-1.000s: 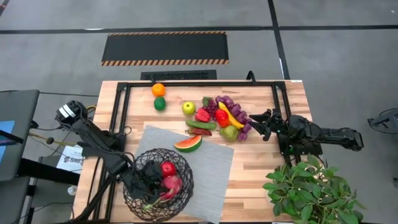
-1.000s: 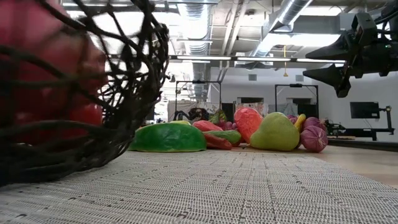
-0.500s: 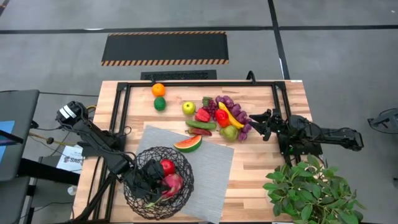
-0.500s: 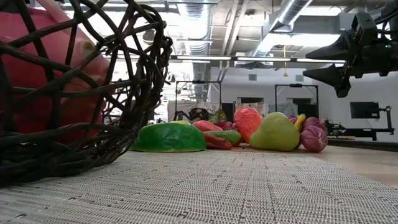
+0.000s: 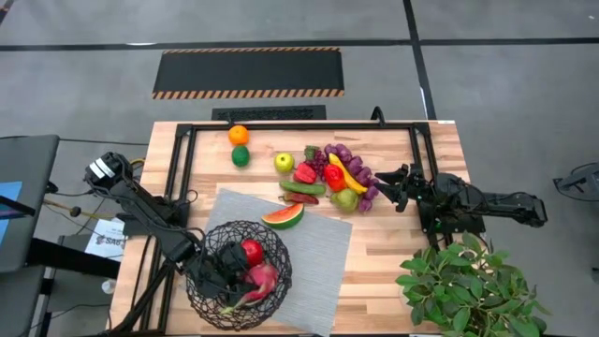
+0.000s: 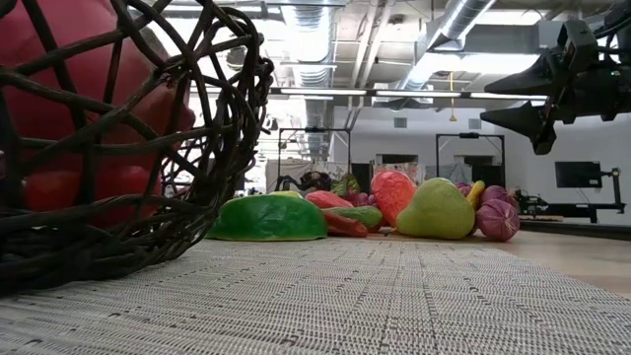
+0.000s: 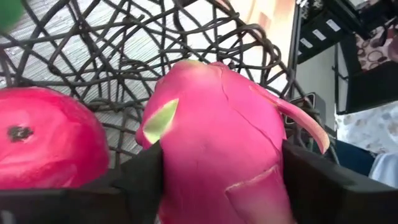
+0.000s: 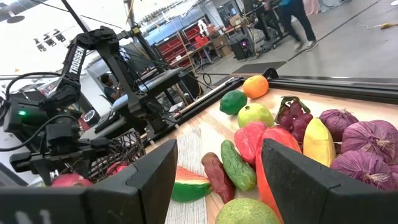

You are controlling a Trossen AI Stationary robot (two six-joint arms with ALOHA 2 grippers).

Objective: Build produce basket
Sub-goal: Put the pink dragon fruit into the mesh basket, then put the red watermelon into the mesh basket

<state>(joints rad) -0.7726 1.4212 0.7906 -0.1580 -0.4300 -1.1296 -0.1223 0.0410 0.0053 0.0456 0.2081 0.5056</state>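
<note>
The dark wire basket [image 5: 208, 298] stands on the grey mat [image 5: 318, 253] at the table's near left. A red apple [image 5: 252, 250] lies inside it. My left gripper [image 5: 249, 277] reaches into the basket, opening around a pink dragon fruit [image 5: 262, 276]. The other produce lies farther back: orange [image 5: 239, 135], lime [image 5: 241, 155], green apple [image 5: 284, 162], watermelon slice [image 5: 284, 216], and a pile with cucumber [image 5: 302, 187], red pepper [image 5: 334, 176], banana [image 5: 346, 174] and pear [image 5: 346, 198]. My right gripper [image 5: 382, 190] hovers open just right of that pile. My left gripper has the dragon fruit's thick body [image 7: 217, 155] between its two fingers [image 7: 134, 180], one on each flank. It comes slanting down from the table's left into the basket. The fruit lies beside the red apple [image 7: 43, 137]; whether it touches the basket's bottom I cannot tell.
A leafy green plant [image 5: 468, 285] stands at the table's near right corner, close to the right arm. Black frame rails [image 5: 182, 168] run along the table's far and left sides. Bare wood lies between the mat and the plant [image 5: 374, 271].
My left gripper has opened wider in the basket around the dragon fruit. The basket shook in the low view and now stands still. The right arm has kept still.
</note>
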